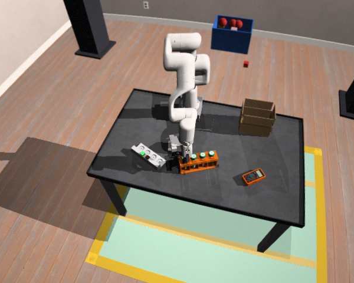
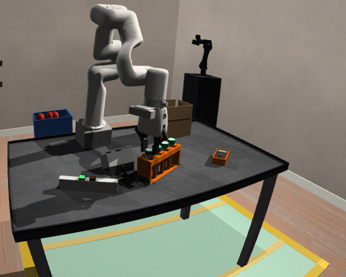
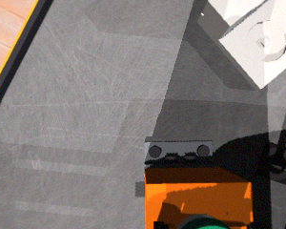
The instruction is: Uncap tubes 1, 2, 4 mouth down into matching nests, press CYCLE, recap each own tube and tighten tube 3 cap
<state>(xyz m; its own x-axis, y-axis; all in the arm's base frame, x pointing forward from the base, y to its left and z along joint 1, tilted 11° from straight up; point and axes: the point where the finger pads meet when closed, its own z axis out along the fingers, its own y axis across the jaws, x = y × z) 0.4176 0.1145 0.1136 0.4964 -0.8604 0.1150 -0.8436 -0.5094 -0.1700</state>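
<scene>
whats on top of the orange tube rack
Green caps show on the orange rack: three in the top view, plus the end one under the tool. Whether the fingers touch it is hidden.

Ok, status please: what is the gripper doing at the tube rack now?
Gripper open around the end cap nearest the cap tray, not clamping. Four caps on the tube rack; green lamp lit. Nothing in the way.
</scene>
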